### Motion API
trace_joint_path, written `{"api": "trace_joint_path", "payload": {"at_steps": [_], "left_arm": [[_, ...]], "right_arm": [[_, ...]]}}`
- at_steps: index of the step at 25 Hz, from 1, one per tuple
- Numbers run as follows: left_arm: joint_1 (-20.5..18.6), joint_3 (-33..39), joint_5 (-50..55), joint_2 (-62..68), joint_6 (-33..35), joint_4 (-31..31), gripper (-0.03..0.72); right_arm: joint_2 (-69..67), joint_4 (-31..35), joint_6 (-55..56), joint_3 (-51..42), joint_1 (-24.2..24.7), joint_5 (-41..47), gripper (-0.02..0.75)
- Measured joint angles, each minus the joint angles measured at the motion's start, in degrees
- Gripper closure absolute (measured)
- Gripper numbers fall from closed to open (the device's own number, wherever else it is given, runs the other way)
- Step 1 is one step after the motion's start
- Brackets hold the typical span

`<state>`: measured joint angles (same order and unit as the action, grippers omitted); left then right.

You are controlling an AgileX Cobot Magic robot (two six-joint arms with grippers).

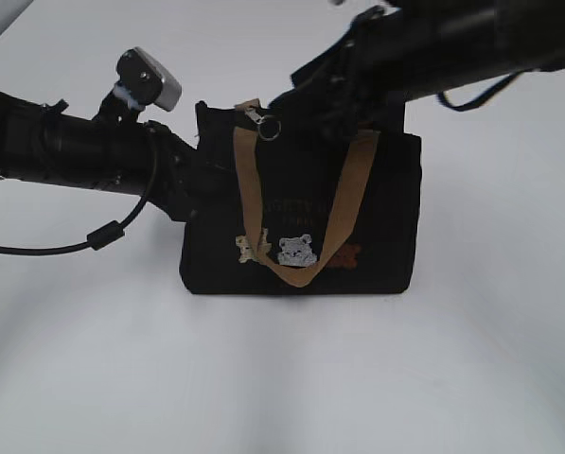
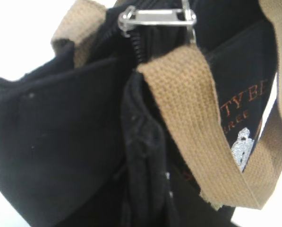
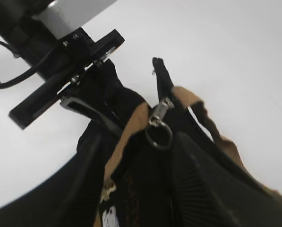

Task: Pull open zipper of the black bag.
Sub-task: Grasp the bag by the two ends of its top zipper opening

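Note:
The black bag [image 1: 381, 208] stands upright on the white table with tan handles [image 1: 249, 189] draped down its front. Its zipper [image 2: 139, 47] runs along the top, and the metal slider [image 1: 256, 115] with a silver ring pull [image 3: 158, 135] sits near the bag's left end. My left gripper [image 1: 199, 180] is at that left end, shut on a fold of black fabric [image 2: 145, 179]. My right gripper [image 3: 137, 140] hovers over the bag top, open. Its black fingers [image 3: 204, 184] straddle the front handle, with the ring pull just beyond the tips.
The white tabletop [image 1: 282, 378] surrounds the bag on all sides. A black cable [image 1: 102, 236] loops below the left arm. The right arm crowds the space above the bag's top edge.

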<state>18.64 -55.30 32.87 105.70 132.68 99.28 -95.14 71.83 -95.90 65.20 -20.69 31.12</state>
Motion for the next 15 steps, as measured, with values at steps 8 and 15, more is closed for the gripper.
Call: {"api": "trace_joint_path", "payload": {"at_steps": [8,15], "left_arm": [[0.0,0.0,0.0,0.1,0.0,0.1,0.623],[0.2,-0.1,-0.1,0.1,-2.0,0.3,0.619]], "right_arm": [[-9.2,-14.7,21.1,6.2,-2.9,-3.5,0.703],[-0.9,-35.9,55.7,6.4,15.1,12.7,0.678]]}}
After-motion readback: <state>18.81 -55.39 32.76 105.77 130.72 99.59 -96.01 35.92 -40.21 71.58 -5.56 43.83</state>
